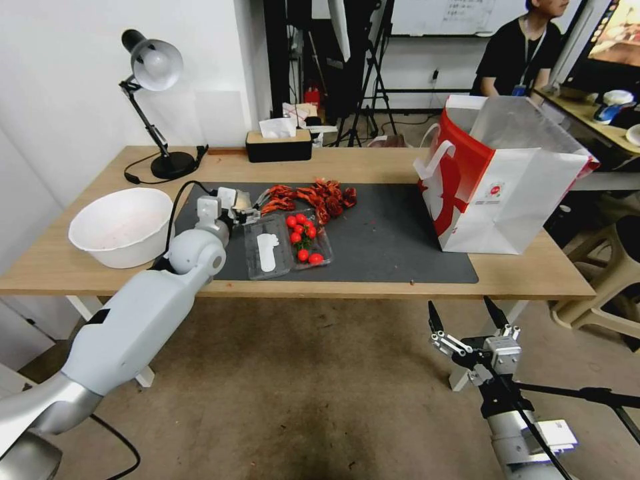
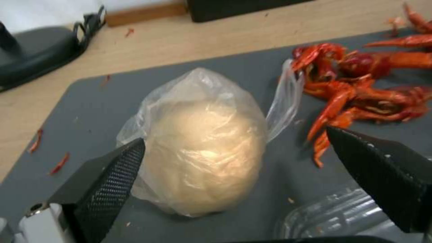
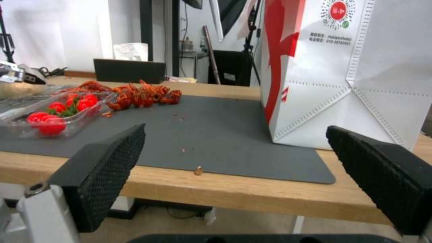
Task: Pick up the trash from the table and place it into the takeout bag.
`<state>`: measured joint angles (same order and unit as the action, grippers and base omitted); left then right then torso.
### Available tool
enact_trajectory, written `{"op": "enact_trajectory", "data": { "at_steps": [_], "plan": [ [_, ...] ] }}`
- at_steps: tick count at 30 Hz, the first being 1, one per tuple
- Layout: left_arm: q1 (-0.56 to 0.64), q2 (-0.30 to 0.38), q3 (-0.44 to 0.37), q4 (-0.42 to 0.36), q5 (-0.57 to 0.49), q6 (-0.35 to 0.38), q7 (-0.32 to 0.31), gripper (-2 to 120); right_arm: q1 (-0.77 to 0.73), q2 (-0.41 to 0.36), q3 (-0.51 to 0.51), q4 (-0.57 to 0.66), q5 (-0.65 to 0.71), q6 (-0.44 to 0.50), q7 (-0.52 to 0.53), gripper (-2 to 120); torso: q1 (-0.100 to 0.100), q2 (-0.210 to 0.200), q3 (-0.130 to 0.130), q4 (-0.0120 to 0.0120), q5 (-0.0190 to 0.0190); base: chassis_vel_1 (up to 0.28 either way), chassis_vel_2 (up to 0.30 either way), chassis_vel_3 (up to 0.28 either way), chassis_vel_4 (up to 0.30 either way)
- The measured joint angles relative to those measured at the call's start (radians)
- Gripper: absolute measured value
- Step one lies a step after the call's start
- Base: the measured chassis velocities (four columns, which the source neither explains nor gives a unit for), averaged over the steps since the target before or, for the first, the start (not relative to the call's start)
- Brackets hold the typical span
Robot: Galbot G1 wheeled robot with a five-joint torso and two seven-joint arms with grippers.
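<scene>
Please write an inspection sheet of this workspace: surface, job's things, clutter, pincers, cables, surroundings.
Surface: table with grey mat, red crumbs.
Job's things: plastic-wrapped wad on mat; takeout bag upright at the mat's right end.
Clutter: crayfish shells, tomato box, white bowl, lamp, tissue box.
Pincers: left pincer open around wad; right pincer open, below table edge.
Cables: lamp cord.
Surroundings: tripods, seated person.

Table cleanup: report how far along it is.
Done: cannot confirm; the takeout bag stands upright on the table, its contents hidden. In hand: the left pincer is open around the plastic-wrapped wad on the mat, not yet gripping. The right pincer waits open below the table edge. Left: bagging the wad.
</scene>
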<state>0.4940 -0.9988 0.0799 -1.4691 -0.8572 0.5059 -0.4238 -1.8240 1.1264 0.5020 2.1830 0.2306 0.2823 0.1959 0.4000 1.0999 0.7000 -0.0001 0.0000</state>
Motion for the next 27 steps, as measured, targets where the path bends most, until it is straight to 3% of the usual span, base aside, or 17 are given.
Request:
{"op": "enact_trajectory", "data": {
  "at_steps": [17,25,27],
  "plan": [
    [-0.047,-0.017,0.021,0.085,0.021,0.0,-0.023,100,-0.009,0.005,0.004,-0.001,-0.002,0.012,-0.005,100,0.0,0.0,0.0,0.0001,-0.0001,0.0,0.0,0.0,0.0],
    [-0.058,-0.02,0.028,0.094,0.01,0.028,-0.025,81,-0.007,0.005,0.002,-0.002,-0.003,0.011,-0.005,100,0.0,0.0,0.0,0.0001,0.0,0.0,0.0,0.0,0.0],
    [-0.058,-0.02,0.028,0.094,0.01,0.028,-0.025,81,-0.007,0.005,0.002,-0.002,-0.003,0.011,-0.005,100,0.0,0.0,0.0,0.0001,0.0,0.0,0.0,0.0,0.0]
  ]
}}
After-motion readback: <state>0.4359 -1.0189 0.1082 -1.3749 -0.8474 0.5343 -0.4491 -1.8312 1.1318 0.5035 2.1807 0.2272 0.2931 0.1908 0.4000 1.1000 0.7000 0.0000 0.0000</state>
